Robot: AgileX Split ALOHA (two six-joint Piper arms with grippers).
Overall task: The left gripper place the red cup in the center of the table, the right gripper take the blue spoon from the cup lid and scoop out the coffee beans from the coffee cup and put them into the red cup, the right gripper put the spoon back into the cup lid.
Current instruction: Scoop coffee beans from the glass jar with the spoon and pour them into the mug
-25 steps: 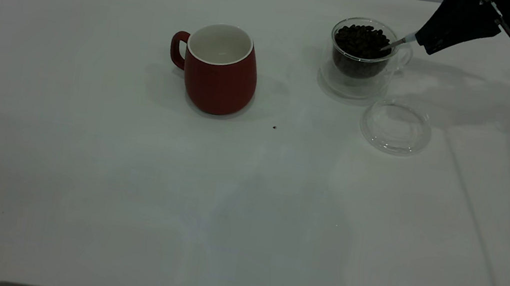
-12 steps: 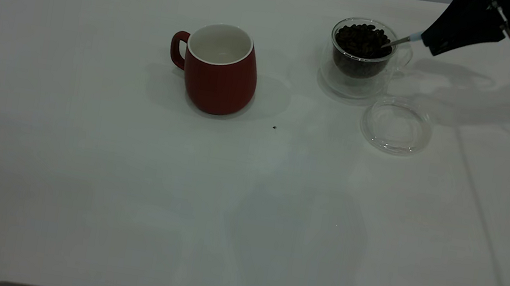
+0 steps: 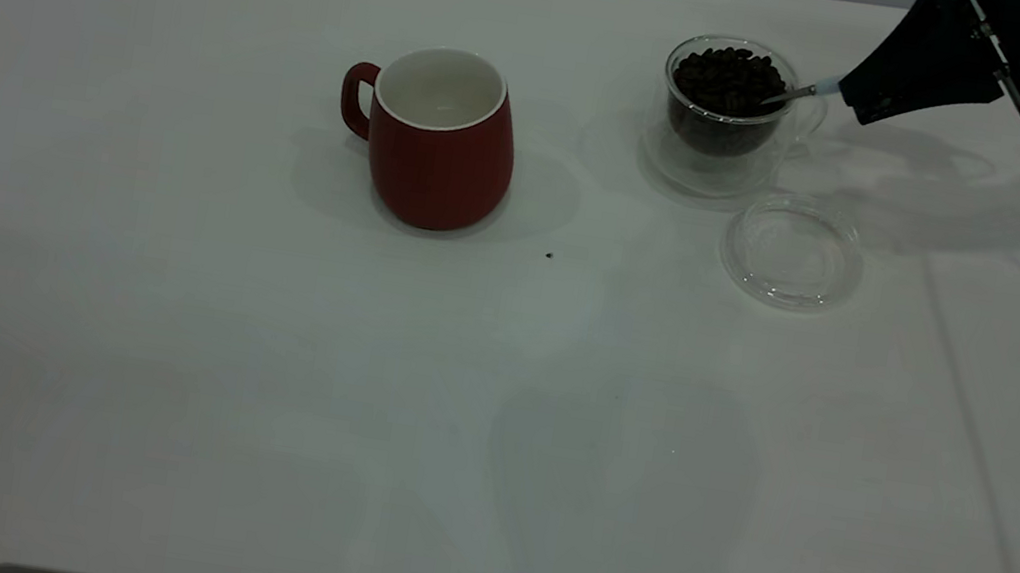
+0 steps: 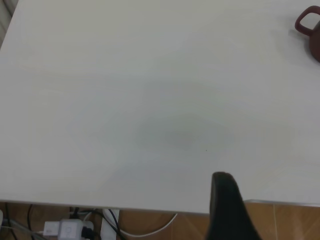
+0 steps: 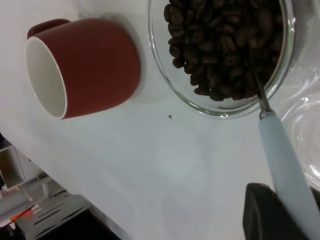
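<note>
Only blue spoon [image 3: 807, 91] bowl hidden among coffee beans [image 3: 728, 79]

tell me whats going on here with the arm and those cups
The right gripper holds a pale blue-handled metal spoon, its bowl dipped into the dark coffee beans in the clear glass cup. The dark red ceramic mug stands mid-table with nothing visible in it, and the round clear glass lid lies bare beside the glass cup. The left gripper is parked at the table's edge.

Blue spoon [image 3: 805, 92] bowl buried in coffee beans [image 3: 727, 80], unseen.
</note>
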